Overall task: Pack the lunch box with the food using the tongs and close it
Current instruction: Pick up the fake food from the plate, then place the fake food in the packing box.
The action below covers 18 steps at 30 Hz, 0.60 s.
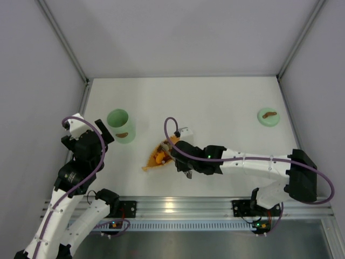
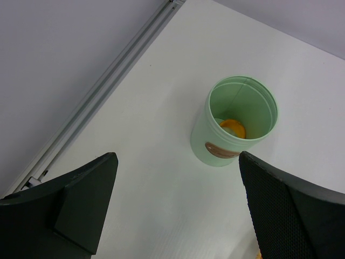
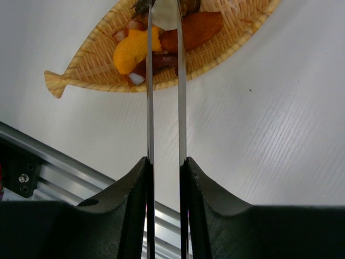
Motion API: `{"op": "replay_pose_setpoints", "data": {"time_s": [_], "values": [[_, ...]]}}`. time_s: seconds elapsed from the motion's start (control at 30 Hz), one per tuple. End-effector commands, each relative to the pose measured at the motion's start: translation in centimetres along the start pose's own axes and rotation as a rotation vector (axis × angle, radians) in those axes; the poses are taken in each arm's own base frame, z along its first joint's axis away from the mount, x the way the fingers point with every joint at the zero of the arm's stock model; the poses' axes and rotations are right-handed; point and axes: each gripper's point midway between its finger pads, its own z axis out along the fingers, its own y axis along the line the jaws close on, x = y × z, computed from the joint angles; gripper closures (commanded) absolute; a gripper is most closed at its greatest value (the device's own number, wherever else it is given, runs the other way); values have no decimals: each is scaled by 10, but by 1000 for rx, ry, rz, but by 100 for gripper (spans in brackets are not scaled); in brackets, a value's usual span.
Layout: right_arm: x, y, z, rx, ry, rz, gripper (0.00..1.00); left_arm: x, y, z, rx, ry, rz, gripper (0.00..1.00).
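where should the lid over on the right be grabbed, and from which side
By the brown handle on top of the lid, coming straight down from above. The lid lies flat on the table with the handle facing up, and its low rim sits against the surface, so a side pinch would likely find little to hold. Close the fingers across the handle's narrow width.
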Motion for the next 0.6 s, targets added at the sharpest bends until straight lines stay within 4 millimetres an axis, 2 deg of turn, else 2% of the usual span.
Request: {"op": "replay_pose_setpoints", "data": {"time_s": [0.0, 0.37, 0.47, 0.5, 0.57], "values": [[-32, 18, -27, -75, -92, 39, 72, -2, 0, 1, -1, -8, -1, 1], [-52, 18, -46, -78, -143, 28, 73, -2, 0, 0, -2, -10, -4, 1], [-71, 27, -54, -86, -172, 9, 72, -2, 0, 1, -1, -8, -2, 1], [-84, 37, -60, -105, -194, 12, 72, -2, 0, 1, -1, -8, -1, 1], [-99, 44, -66, -107, -217, -13, 72, -1, 1, 1, -4, -8, 0, 1]]}}
